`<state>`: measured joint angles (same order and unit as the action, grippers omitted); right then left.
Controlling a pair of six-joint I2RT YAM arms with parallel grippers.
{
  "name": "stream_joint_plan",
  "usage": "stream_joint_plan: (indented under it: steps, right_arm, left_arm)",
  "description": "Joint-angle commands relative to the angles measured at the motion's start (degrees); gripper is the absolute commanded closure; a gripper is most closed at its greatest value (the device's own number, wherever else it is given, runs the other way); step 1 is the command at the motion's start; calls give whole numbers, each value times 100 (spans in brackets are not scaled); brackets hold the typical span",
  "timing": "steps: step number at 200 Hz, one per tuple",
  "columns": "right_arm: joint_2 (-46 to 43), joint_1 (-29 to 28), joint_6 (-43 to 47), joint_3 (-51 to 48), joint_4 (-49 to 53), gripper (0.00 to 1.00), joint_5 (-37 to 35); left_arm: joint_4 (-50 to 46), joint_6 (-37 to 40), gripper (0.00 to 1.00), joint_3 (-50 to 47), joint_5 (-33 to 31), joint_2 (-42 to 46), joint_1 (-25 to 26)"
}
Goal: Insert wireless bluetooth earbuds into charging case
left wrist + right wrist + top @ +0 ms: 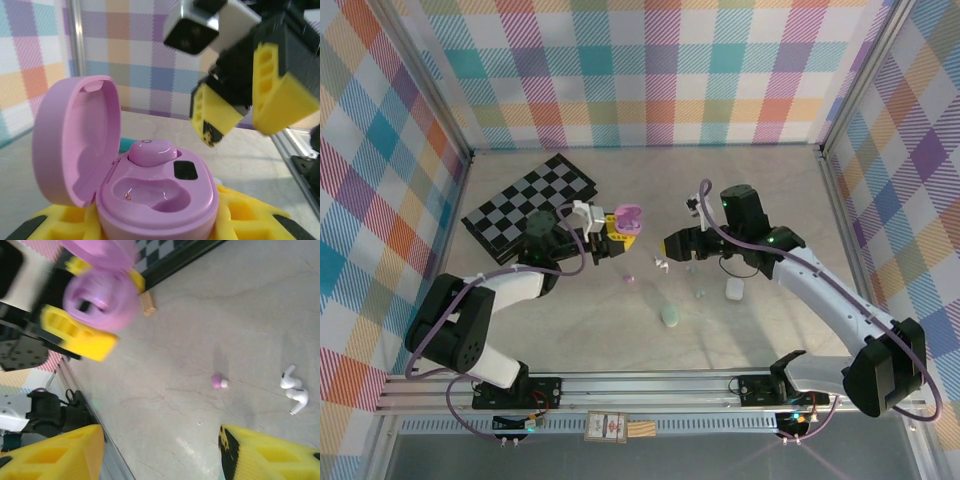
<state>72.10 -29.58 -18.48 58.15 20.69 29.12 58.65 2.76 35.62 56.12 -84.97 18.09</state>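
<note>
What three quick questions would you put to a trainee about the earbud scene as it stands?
1. How many buds sit in the open pink case held in the left gripper's jaws? A none, B one, C two.
2. True or false: the right gripper's jaws stand open with nothing between them.
3. Fill in: the loose pink bud lies on the ___, near two white buds.
Key: 1 B; 2 true; 3 table.
</note>
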Motion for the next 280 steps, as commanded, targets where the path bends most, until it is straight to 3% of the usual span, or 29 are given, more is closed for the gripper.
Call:
stream_joint_plan:
  steps: [1, 33, 85, 114, 164, 180, 226, 280]
  right_arm:
    - [434, 34, -309, -19, -344, 38, -186]
    - [1391, -86, -369, 229, -239, 38, -227]
    - [2631, -903, 412, 962, 44, 43, -1010]
    - [3185, -1520, 998, 1658, 651, 46, -2200]
    - [4074, -2454, 1816, 2666, 1481, 49, -4219]
    - [4349, -2678, 1990, 2858, 1655, 50, -4796]
    - [4811, -3031, 2074, 3176, 1844, 55, -5595]
    - [5131, -3094, 2044, 3459, 2034, 57, -5744]
  left_arm:
    - [265, 7, 77, -52, 220, 321, -274]
    - [226, -43, 77, -146, 193, 612, -563]
    - [205, -190, 77, -57, 111, 563, -1329]
    - [670, -518, 77, -25, 31, 371, -1700]
    - [346, -498, 78, 72, -246, 490, -2298]
    - [255, -463, 78, 136, -272, 532, -2377]
    - [84, -345, 78, 251, -309, 459, -2426]
    - [146, -398, 78, 286, -234, 420, -2428]
